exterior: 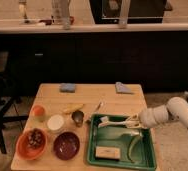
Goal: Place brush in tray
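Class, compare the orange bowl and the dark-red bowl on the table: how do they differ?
The orange bowl holds dark pieces; the dark-red bowl looks empty. The orange bowl sits at the table's left edge, the dark-red bowl beside the green tray. Both are round. The gripper is over the tray.

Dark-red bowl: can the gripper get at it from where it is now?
Probably yes. The gripper sits over the green tray at its right rim, by the brush. The dark-red bowl stands left of the tray, nothing above it; reaching it means crossing the tray, which holds only low things.
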You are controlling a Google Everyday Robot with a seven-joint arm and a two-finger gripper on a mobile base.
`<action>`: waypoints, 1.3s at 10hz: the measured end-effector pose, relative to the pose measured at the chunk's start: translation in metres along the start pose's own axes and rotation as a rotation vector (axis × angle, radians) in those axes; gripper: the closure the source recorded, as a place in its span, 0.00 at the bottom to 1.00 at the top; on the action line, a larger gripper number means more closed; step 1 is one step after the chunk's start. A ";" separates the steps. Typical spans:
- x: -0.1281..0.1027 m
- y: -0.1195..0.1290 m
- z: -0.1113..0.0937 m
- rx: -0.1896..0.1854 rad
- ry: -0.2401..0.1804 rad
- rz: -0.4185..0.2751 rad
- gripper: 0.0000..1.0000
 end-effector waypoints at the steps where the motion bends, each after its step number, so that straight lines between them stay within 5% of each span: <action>1: -0.001 0.000 0.000 -0.001 -0.001 -0.001 0.98; 9: -0.001 0.000 0.000 -0.001 -0.001 -0.001 0.24; 13: 0.000 0.000 0.000 0.000 -0.001 0.000 0.20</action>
